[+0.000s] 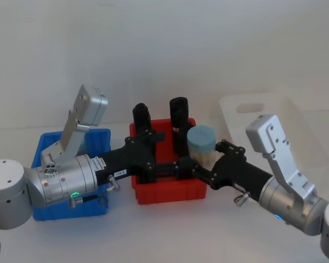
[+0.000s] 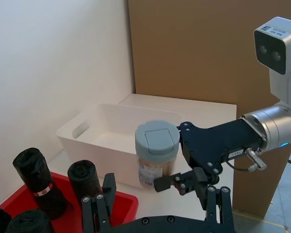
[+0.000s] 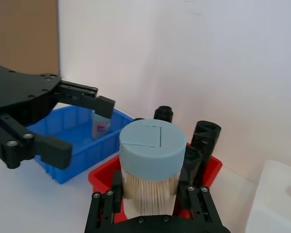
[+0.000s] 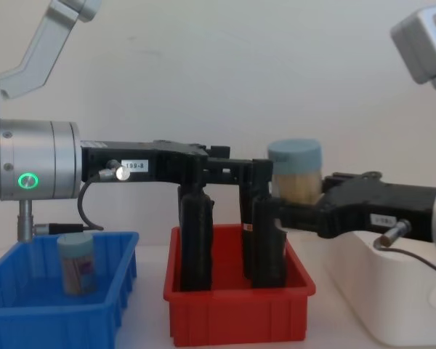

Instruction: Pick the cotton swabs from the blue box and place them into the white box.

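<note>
The right end effector [image 3: 151,194] is clamped on an upright tub of cotton swabs [image 1: 202,143] above the red bin [image 1: 170,193]. The left end effector [image 3: 77,127], fingers apart, hangs just beside it.

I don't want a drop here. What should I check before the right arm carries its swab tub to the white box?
1. Right pincer shut on the cotton swab tub: ok.
2. Tub upright, lid closed: ok.
3. Left pincer open, apart from the tub: ok.
4. White box has free room inside: ok.
5. Tub's bottom clears the black rolls in the red bin: cannot tell.
</note>
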Robot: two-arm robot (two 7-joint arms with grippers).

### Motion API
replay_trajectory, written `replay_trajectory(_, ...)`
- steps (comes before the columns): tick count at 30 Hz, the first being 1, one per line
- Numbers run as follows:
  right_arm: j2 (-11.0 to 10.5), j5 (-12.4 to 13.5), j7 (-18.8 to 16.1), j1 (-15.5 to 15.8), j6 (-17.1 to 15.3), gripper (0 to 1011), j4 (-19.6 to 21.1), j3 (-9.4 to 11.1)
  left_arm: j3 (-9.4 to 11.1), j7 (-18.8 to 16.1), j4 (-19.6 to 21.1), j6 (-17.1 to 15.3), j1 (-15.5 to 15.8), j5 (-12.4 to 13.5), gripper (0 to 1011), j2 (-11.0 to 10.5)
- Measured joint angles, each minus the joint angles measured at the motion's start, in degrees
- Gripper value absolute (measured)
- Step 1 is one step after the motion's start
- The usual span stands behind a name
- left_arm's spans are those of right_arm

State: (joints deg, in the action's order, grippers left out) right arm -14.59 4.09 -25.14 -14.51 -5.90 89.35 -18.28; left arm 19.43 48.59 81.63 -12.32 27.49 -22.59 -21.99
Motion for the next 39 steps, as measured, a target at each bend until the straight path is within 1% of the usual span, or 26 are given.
replay_trajectory(4, -0.8, 0.8, 2.3, 0.8, -0.1, 653, 0.6, 0.7, 0.0, 0.0, 0.0, 0.0, 0.0, 0.0, 1004, 0.0)
replay_trajectory(5, -1.1, 1.1, 3.5, 1.1, -0.1, 653, 0.8, 1.1, 0.0, 0.0, 0.0, 0.0, 0.0, 0.0, 1004, 0.0)
replay_trajectory(7, -1.4, 1.4, 4.5, 1.3, -0.1, 653, 1.0, 1.4, 0.0, 0.0, 0.0, 0.0, 0.0, 0.0, 1004, 0.0)
replay_trajectory(8, -1.7, 1.7, 5.6, 1.6, -0.2, 653, 1.1, 1.7, 0.0, 0.0, 0.0, 0.0, 0.0, 0.0, 1004, 0.0)
replay_trajectory(9, -1.7, 1.7, 5.6, 1.6, -0.2, 653, 1.1, 1.7, 0.0, 0.0, 0.0, 0.0, 0.0, 0.0, 1004, 0.0)
replay_trajectory(12, -2.3, 2.3, 8.2, 2.0, -0.3, 653, 1.2, 2.4, 0.0, 0.0, 0.0, 0.0, 0.0, 0.0, 1004, 0.0)
replay_trajectory(13, -2.3, 2.3, 8.2, 2.0, -0.3, 652, 1.2, 2.4, 0.0, 0.0, 0.0, 0.0, 0.0, 0.0, 1004, 0.0)
replay_trajectory(18, -3.0, 3.1, 12.4, 2.3, -0.6, 653, 0.8, 3.7, 0.0, 0.0, 0.0, 0.0, 0.0, 0.0, 1004, 0.0)
replay_trajectory(21, -3.1, 3.4, 13.9, 2.2, -0.7, 653, 0.3, 4.1, 0.0, 0.0, 0.0, 0.0, 0.0, 0.0, 1004, 0.0)
replay_trajectory(25, -3.1, 3.8, 16.8, 1.3, -1.1, 653, -1.6, 4.9, 0.0, 0.0, 0.0, 0.0, 0.0, 0.0, 1004, 0.0)
replay_trajectory(29, -2.8, 4.2, 18.5, 0.1, -1.5, 653, -3.7, 5.4, 0.0, 0.0, 0.0, 0.0, 0.0, 0.0, 1004, 0.0)
replay_trajectory(32, -2.5, 4.4, 19.2, -1.0, -1.8, 653, -5.6, 5.7, 0.0, 0.0, 0.0, 0.0, 0.0, 0.0, 1004, 0.0)
replay_trajectory(39, -1.7, 4.7, 19.6, -3.3, -1.9, 653, -9.7, 6.1, 0.0, 0.0, 0.0, 0.0, 0.0, 0.0, 1004, 0.0)
